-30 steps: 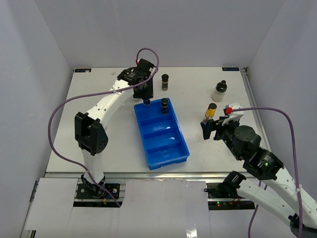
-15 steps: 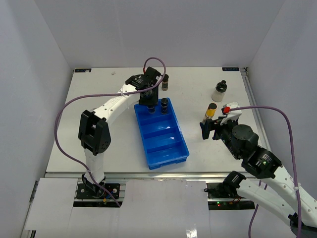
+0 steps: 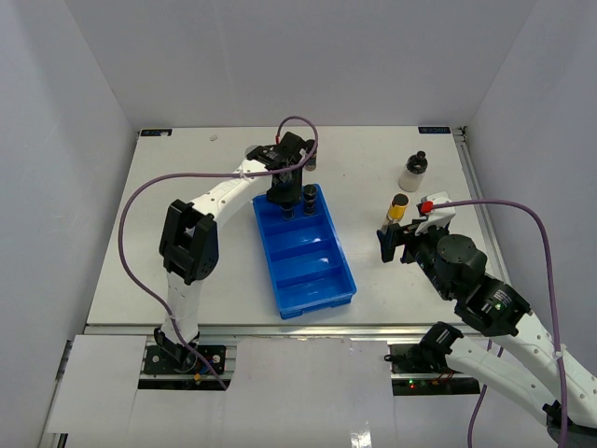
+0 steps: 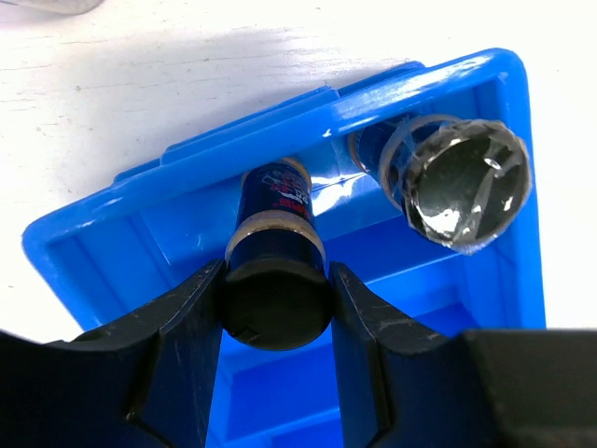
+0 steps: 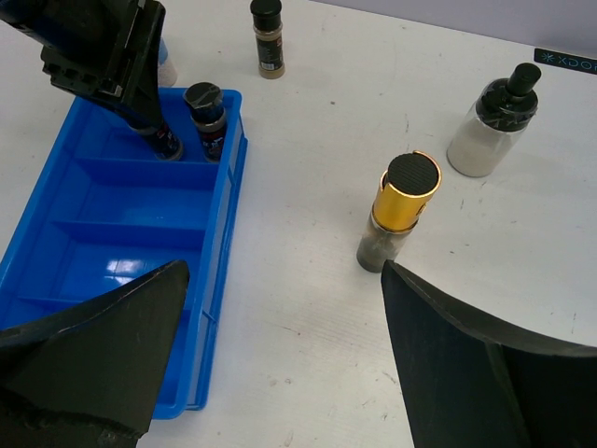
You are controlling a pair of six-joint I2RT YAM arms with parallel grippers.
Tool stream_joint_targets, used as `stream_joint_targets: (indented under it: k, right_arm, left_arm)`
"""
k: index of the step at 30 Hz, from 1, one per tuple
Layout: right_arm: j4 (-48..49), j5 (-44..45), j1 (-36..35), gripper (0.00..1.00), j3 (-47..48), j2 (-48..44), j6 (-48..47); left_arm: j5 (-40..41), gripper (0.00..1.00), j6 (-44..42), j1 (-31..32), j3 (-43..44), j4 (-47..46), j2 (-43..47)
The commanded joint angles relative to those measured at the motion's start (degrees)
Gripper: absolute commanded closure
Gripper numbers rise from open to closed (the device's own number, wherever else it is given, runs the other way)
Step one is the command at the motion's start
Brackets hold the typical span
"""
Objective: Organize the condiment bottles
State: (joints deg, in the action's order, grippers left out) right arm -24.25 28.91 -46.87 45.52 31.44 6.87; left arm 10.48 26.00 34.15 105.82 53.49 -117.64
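Clamped on a dark jar (image 4: 277, 191), the left hand (image 4: 276, 291) has lowered into the blue tray (image 3: 320, 280), far compartment; right hand (image 5: 280, 280) stays spread.

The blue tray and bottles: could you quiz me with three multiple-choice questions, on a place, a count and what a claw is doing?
1. Where is the held bottle in the left gripper? A raised high in the air; B in the blue tray's far end compartment; C in its near end compartment.
2. How many bottles are in the tray? A none; B two; C five.
3. The right gripper is: A shut on a bottle; B gripping the tray; C open, empty.
1 B, its base is inside that compartment. 2 B, the held one and its neighbour. 3 C, spread wide, nothing between.
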Motion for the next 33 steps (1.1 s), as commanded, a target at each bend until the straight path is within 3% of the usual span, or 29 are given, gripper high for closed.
stream_joint_targets:
  k: [1, 10, 15, 26, 33]
  right_arm:
    - [2.28, 1.50, 0.20, 0.10, -0.08, -0.68, -0.90]
    - [2.60, 1.68, 0.26, 0.10, -0.58, -1.06, -1.13]
    - [2.19, 1.68, 0.25, 0.10, -0.85, -1.45, -1.07]
    - [2.03, 1.42, 0.28, 0.10, -0.28, -0.61, -1.16]
    - [1.14, 0.34, 0.29, 0.10, 1.46, 0.23, -0.98]
  left_arm:
    - [-0.63, 0.65, 0.37, 0.22, 2.80, -1.56, 0.49]
    - [-0.77, 0.30, 0.48, 0.28, 2.91, -2.29, -0.24]
    - [-0.86, 0.24, 0.72, 0.30, 3.81, -1.57, -0.44]
    - [-0.18, 0.22, 0.21, 0.22, 5.80, 3.11, 3.74]
    - [-5.13, 0.17, -2.91, 0.21, 7.98, -4.03, 9.50]
